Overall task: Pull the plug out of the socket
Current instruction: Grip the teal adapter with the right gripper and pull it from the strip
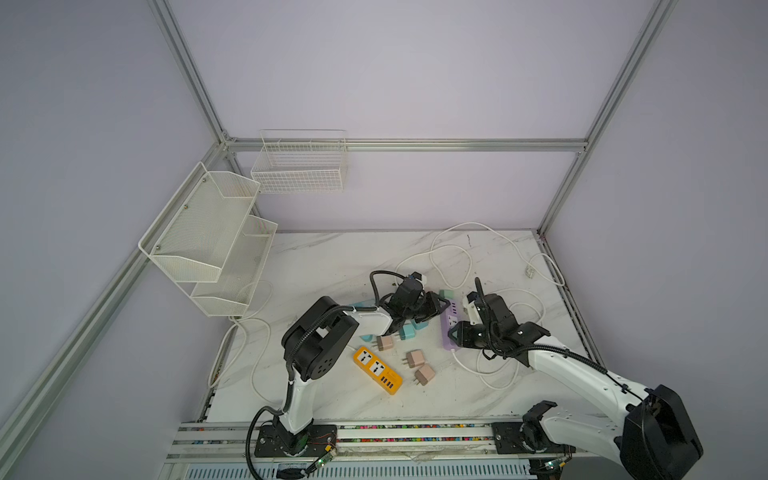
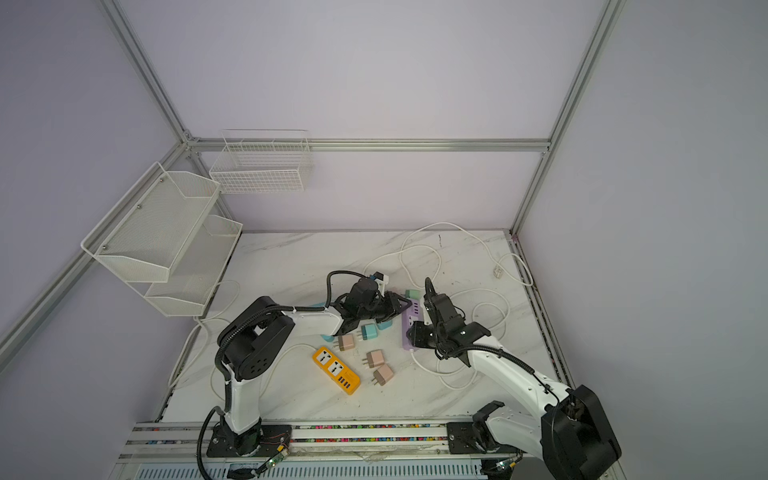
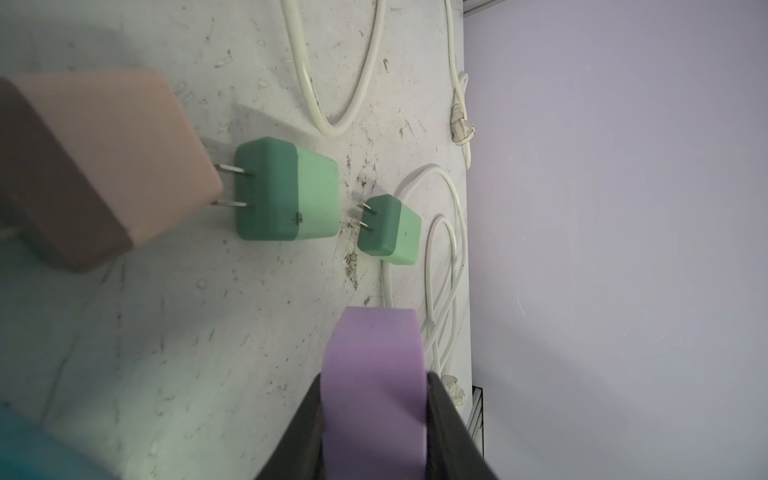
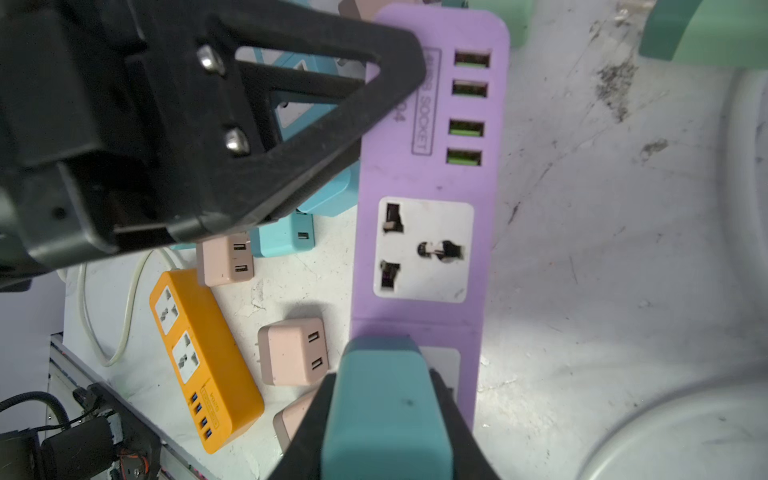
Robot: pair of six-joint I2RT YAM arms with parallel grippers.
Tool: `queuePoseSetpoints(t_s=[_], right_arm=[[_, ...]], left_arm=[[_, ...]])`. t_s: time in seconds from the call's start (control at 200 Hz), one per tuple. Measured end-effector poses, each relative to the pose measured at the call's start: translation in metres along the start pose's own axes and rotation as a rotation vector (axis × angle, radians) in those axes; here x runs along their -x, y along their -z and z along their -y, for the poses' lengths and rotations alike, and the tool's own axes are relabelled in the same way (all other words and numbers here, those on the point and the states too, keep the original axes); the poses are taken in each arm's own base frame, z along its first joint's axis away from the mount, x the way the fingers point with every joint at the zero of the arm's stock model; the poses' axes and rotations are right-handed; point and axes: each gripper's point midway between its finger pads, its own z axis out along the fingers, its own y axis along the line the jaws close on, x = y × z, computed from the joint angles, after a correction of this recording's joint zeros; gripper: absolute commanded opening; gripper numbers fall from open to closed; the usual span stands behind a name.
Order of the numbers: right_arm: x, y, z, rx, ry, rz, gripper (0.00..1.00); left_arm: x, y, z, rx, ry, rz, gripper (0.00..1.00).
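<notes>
The socket is a purple power strip (image 1: 451, 322) (image 2: 410, 322) held above the marble table. My left gripper (image 1: 444, 304) (image 3: 376, 378) is shut on its far end, and the purple body (image 3: 374, 340) fills the gap between the black fingers. My right gripper (image 1: 452, 336) (image 4: 384, 376) is shut on a teal plug (image 4: 386, 415) that sits over the strip's near outlet. The plug's prongs are hidden. The middle outlet (image 4: 424, 249) on the strip (image 4: 432, 174) is bare. A left gripper finger (image 4: 316, 104) shows at the strip's USB end.
An orange power strip (image 1: 377, 370) lies near the front. Pink plugs (image 1: 424, 375) and teal plugs (image 1: 407, 332) are scattered around it. Two green plugs (image 3: 286, 189) lie beyond the purple strip. White cable loops (image 1: 494, 365) trail right. Wire baskets (image 1: 208, 237) hang at left.
</notes>
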Motion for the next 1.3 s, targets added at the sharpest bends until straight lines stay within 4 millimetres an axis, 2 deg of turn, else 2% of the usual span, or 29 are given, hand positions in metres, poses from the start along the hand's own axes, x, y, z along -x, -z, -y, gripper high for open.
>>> queuePoseSetpoints(t_s=[0.29,0.41,0.565,0.645,0.85,1.07,1.3], right_arm=[[0.005,0.005,0.008,0.029,-0.036,0.004,0.15],[0.003,0.001,0.005,0.044,-0.032,-0.005,0.14],[-0.006,-0.014,0.007,-0.004,-0.010,-0.037,0.14],[-0.007,-0.016,0.008,-0.010,-0.014,-0.046,0.14],[0.004,-0.008,0.025,0.077,-0.113,-0.054,0.12],[-0.006,-0.012,0.013,0.052,-0.038,-0.058,0.11],[-0.005,-0.012,0.017,0.042,-0.035,-0.053,0.11]], left_arm=[[0.000,0.000,0.003,-0.012,-0.004,0.004,0.00],[0.001,-0.001,0.002,-0.006,-0.003,0.008,0.00],[-0.003,-0.006,-0.017,0.038,0.007,-0.006,0.00],[-0.005,-0.008,-0.021,0.046,0.013,-0.014,0.00],[-0.001,-0.008,-0.014,0.021,0.015,0.007,0.00],[-0.006,-0.008,-0.019,0.040,0.014,-0.010,0.00],[-0.008,-0.010,-0.021,0.044,0.017,-0.019,0.00]])
